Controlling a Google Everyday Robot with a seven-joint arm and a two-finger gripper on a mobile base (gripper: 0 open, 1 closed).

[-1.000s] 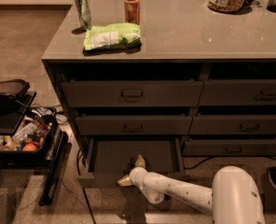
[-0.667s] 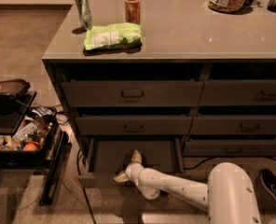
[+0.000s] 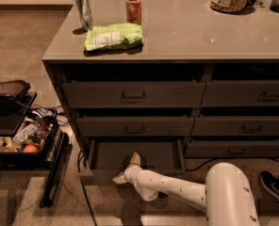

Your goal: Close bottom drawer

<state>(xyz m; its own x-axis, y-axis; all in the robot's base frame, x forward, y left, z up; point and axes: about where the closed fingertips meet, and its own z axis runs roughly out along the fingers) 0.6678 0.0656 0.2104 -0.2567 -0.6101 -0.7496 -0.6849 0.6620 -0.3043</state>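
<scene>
Carpet floor point(image 3: 31, 41), dark grey cabinet. White arm point(image 3: 177, 190) comes in low from right of gripper. Gripper point(image 3: 126, 168) sits down at front edge of bottom drawer point(image 3: 149, 155), fingers spread wide, nothing gripped afaict. Bottom drawer pulled out, directly behind and under gripper. Taller drawer fronts point(image 3: 133, 95) above gripper. Way up behind on countertop point(image 3: 191, 32): green snack bag point(image 3: 113, 36), two cans point(image 3: 134, 8).

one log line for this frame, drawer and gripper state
task: close bottom drawer | bottom drawer: pulled out | gripper: open, at drawer front edge, contact unclear | close: not done
</scene>
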